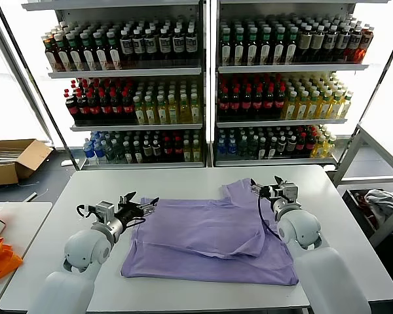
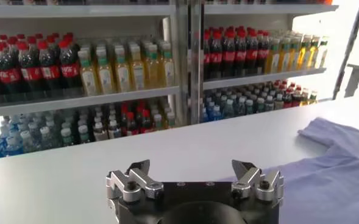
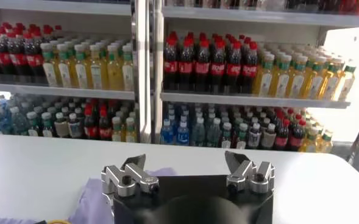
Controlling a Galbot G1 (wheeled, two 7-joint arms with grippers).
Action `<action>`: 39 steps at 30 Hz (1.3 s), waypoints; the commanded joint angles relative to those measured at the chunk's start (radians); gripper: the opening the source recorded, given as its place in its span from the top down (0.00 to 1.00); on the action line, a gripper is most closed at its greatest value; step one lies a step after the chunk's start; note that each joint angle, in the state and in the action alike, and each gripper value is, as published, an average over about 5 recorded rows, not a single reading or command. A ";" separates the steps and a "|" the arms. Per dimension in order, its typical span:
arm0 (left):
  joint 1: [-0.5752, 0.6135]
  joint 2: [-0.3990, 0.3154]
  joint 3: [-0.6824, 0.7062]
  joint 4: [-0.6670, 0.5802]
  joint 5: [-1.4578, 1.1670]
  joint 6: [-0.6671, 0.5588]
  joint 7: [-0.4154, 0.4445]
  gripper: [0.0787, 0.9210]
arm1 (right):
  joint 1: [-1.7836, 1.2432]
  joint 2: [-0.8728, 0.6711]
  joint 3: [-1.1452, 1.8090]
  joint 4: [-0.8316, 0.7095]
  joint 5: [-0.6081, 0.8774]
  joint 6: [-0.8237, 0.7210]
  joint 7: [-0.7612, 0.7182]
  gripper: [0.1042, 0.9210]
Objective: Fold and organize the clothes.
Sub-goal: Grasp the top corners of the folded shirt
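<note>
The lavender T-shirt (image 1: 213,239) lies on the white table (image 1: 105,183), folded partly over itself, with one sleeve (image 1: 239,191) sticking out toward the back. No print shows. My left gripper (image 1: 141,205) is open and empty, just above the shirt's left edge. My right gripper (image 1: 267,188) is open and empty, at the shirt's far right corner by the sleeve. The left wrist view shows the open jaws (image 2: 192,171) with lavender cloth (image 2: 341,164) to one side. The right wrist view shows open jaws (image 3: 185,165) above a bit of lavender cloth (image 3: 94,204).
Shelves of bottled drinks (image 1: 203,85) stand behind the table. A cardboard box (image 1: 13,160) sits on the floor at the left. An orange cloth (image 1: 0,258) lies on a side table at the left. A grey-white cloth (image 1: 382,199) lies on a rack at the right.
</note>
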 commanded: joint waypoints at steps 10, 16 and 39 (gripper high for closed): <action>-0.167 -0.004 0.098 0.260 0.019 0.000 -0.003 0.12 | 0.174 0.165 -0.011 -0.384 -0.116 0.033 -0.055 0.12; -0.176 -0.003 0.097 0.274 0.020 0.002 -0.003 0.12 | 0.207 0.187 -0.014 -0.453 -0.139 0.049 -0.066 0.12; -0.129 -0.011 0.075 0.261 0.008 0.004 0.008 0.15 | 0.180 0.208 -0.010 -0.457 -0.172 0.026 -0.051 0.12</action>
